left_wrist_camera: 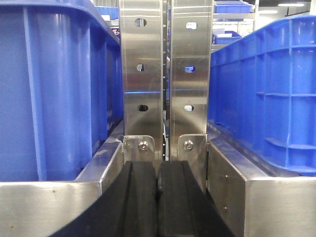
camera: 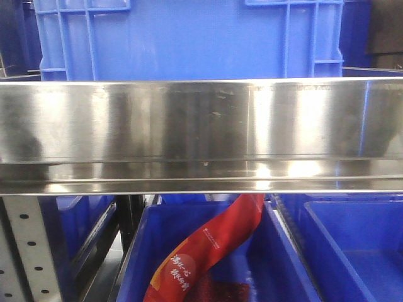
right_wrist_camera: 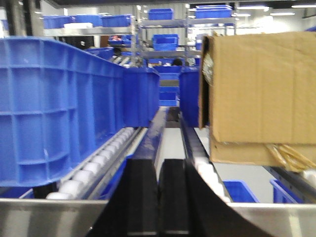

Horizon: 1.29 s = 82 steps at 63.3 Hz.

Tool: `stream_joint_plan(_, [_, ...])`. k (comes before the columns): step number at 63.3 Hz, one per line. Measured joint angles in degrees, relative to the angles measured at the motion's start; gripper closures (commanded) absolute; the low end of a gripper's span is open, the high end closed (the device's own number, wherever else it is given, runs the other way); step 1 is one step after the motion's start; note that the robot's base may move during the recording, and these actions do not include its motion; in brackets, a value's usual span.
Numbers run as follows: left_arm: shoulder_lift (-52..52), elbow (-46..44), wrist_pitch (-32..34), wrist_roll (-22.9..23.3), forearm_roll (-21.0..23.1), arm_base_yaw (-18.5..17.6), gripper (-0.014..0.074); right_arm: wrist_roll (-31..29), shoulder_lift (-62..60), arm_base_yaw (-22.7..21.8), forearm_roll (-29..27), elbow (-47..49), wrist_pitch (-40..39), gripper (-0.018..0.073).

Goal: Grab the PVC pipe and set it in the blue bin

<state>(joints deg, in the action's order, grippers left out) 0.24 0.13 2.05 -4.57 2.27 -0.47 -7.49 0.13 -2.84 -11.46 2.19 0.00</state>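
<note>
**Desk:** Where is the PVC pipe sitting?

**Operator:** I am not finding it in any view. The lower blue bin (camera: 214,264) under the steel shelf rail (camera: 201,135) is showing only a red printed bag (camera: 208,248) draped over its back edge, and much of its floor is hidden, so I cannot tell whether a pipe is lying inside. How far along the job is, I am not able to say (pipe binned or pipe yet to be fetched would look alike here).

**Desk:** And the pincers?

**Operator:** The left gripper (left_wrist_camera: 158,190) is showing its black fingers pressed together with nothing between them, pointing at the twin steel uprights (left_wrist_camera: 165,74) between two blue crates (left_wrist_camera: 54,94). The right gripper (right_wrist_camera: 159,195) is likewise closed up and carrying nothing, aiming down a roller lane (right_wrist_camera: 98,163) between a blue crate (right_wrist_camera: 59,108) and a cardboard box (right_wrist_camera: 261,94).

**Desk:** Room to move?

**Operator:** Tight, I am judging: crate walls and steel edges are flanking both wrists, leaving narrow corridors straight ahead.
</note>
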Motion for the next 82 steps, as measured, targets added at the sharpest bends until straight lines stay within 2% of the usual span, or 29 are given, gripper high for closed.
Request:
stream_joint_plan(16, [0.00, 0.00, 0.00, 0.00, 0.00, 0.00, 0.0707, 0.00, 0.00, -0.55, 0.00, -2.04, -1.54, 0.0721])
stream_joint_plan(34, [0.00, 0.00, 0.00, 0.00, 0.00, 0.00, 0.0707, 0.00, 0.00, -5.77, 0.00, -2.08, -2.46, 0.0721])
stream_joint_plan(82, [0.00, 0.00, 0.00, 0.00, 0.00, 0.00, 0.0707, 0.00, 0.00, -6.03, 0.00, -2.08, -2.85, 0.0721])
